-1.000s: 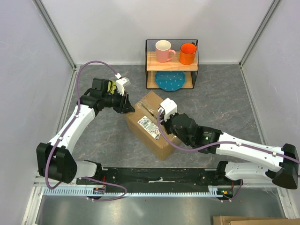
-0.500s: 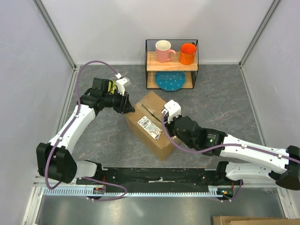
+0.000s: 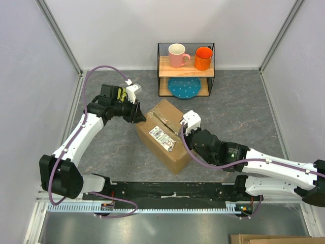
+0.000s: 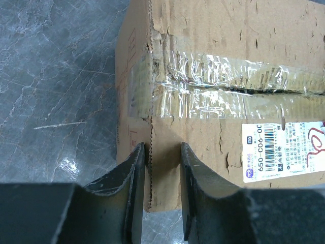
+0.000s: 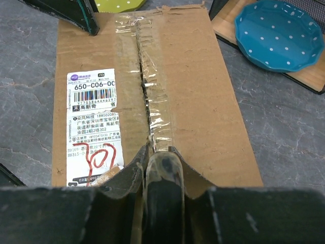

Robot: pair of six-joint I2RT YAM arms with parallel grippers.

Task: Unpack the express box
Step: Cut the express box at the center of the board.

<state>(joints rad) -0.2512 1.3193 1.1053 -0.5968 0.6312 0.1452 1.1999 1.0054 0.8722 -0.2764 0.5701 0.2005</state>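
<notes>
Left tool [image 4: 162, 193] clamps the express box [image 3: 163, 135] corner at its 10 o'clock edge. Right tool [image 5: 161, 168], at 4 o'clock, grips a dark blade-like implement [image 5: 163, 198] on the taped seam [image 5: 151, 96].

A white label [image 5: 93, 127] is stuck on the top of the express box [image 5: 193, 101], left of the right gripper's jaws. "650-C06-0C" is printed above a barcode; red handwriting is scrawled lower down. The small Chinese print cannot be read reliably. The same code is seen right of the left gripper's jaws.
</notes>
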